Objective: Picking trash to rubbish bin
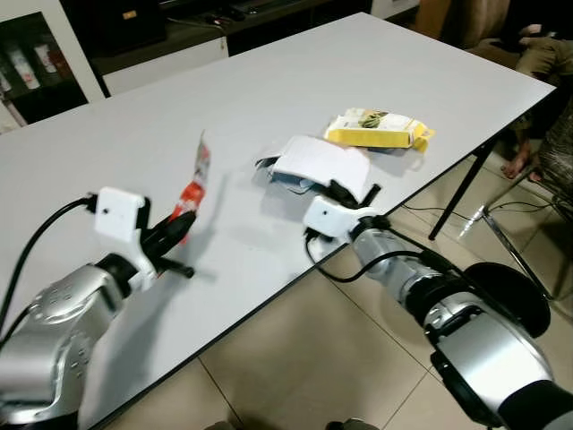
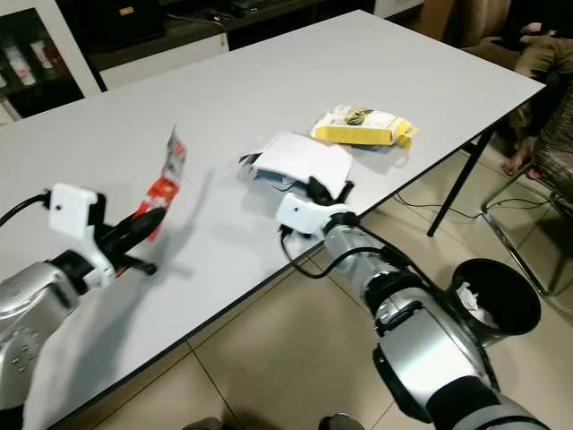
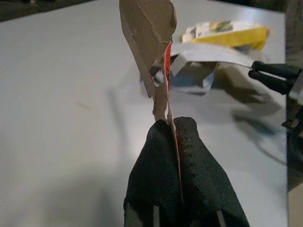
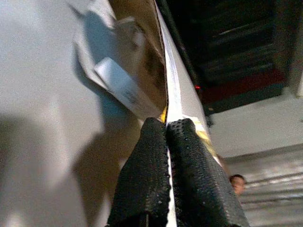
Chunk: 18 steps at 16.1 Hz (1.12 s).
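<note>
A: What can't you make out on the tabletop (image 1: 269,98)?

B: Its far left corner is cut off by the picture's edge. The print on the yellow packet (image 1: 376,130) is too small to read.

A: And the white panel (image 1: 322,163)?

B: It covers most of the open, torn carton (image 1: 288,182) it is part of, so just a dark edge pokes out. The right tool (image 1: 358,195) hides the panel's near corner.

A: The red wrapper (image 1: 192,190)?

B: Its lower end disappears between the left tool (image 1: 177,224) fingers (image 3: 156,184), and its lettering is blurred.

A: The rubbish bin (image 2: 495,300)?

B: The right arm (image 2: 421,340) overlaps its near rim; the contents are indistinct.
</note>
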Available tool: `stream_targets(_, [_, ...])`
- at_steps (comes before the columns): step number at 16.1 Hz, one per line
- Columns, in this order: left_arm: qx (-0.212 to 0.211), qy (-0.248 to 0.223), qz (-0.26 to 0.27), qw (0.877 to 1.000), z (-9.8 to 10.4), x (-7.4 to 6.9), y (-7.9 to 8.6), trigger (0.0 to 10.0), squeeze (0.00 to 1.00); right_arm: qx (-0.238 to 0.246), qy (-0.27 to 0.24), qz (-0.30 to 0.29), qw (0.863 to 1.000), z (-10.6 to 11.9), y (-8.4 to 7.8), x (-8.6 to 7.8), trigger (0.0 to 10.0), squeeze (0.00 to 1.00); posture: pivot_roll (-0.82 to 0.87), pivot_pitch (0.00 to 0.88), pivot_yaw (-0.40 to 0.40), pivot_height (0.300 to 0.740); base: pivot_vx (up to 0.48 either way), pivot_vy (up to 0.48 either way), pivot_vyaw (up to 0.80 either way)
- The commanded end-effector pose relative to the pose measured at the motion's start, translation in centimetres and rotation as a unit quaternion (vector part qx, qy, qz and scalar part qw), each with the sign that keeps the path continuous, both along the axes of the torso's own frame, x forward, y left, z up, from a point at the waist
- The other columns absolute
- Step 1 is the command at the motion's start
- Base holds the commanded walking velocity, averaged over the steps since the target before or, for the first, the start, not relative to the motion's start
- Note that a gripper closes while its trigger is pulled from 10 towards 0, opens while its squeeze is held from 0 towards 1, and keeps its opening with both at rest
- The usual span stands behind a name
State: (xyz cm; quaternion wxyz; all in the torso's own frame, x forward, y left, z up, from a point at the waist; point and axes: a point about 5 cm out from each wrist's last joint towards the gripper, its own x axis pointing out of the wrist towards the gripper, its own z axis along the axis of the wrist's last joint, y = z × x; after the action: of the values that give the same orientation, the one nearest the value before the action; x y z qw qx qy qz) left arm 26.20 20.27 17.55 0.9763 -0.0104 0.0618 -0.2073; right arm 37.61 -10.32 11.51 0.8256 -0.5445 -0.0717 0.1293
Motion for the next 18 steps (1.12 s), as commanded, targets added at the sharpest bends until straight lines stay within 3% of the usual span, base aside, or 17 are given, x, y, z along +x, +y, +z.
stream_targets(1, [-0.010, -0.003, -0.004, 1.000, 0.0, 0.2, -0.3, 0.0, 0.00, -0.013, -0.025, 0.000, 1.000, 0.9, 0.0, 0.4, 0.0, 0.00, 0.07, 0.062, 0.054, 0.740, 0.000, 0.000, 0.00])
stream_targets(3, [-0.016, -0.005, -0.008, 1.000, 0.0, 0.4, -0.5, 0.0, 0.00, -0.020, -0.039, 0.002, 0.999, 1.1, -0.1, 0.4, 0.0, 0.00, 0.06, 0.053, 0.057, 0.740, 0.000, 0.000, 0.00])
stream_targets(6, [-0.024, -0.012, -0.010, 1.000, -0.1, 0.6, -0.8, 0.0, 0.00, -0.021, -0.104, 0.027, 0.994, 2.1, 0.4, 0.3, 0.0, 0.00, 0.05, 0.038, 0.061, 0.740, 0.000, 0.000, 0.00])
stream_targets(9, [-0.036, -0.028, 0.000, 0.999, -0.1, 1.0, -0.8, 0.0, 0.00, 0.006, -0.182, 0.068, 0.981, 2.8, 1.3, -0.7, 0.0, 0.00, 0.03, 0.023, 0.061, 0.740, 0.000, 0.000, 0.00])
stream_targets(12, [-0.048, -0.050, 0.014, 0.998, 0.1, 1.2, -0.9, 0.0, 0.00, 0.044, -0.226, 0.072, 0.970, 3.8, 0.9, -1.2, 0.0, 0.00, 0.02, 0.008, 0.059, 0.740, 0.000, 0.000, 0.00])
stream_targets(15, [-0.052, -0.052, 0.017, 0.997, -0.4, 1.5, -1.4, 0.0, 0.00, 0.054, -0.180, 0.051, 0.981, 2.1, 0.1, -1.5, 0.0, 0.00, 0.00, 0.000, 0.057, 0.740, 0.000, 0.000, 0.00])
stream_targets(18, [-0.047, -0.055, 0.012, 0.997, -0.7, 1.3, -1.8, 0.0, 0.00, 0.085, -0.167, 0.048, 0.981, 1.7, -0.1, -2.1, 0.0, 0.00, 0.00, 0.000, 0.047, 0.740, 0.000, 0.000, 0.00])
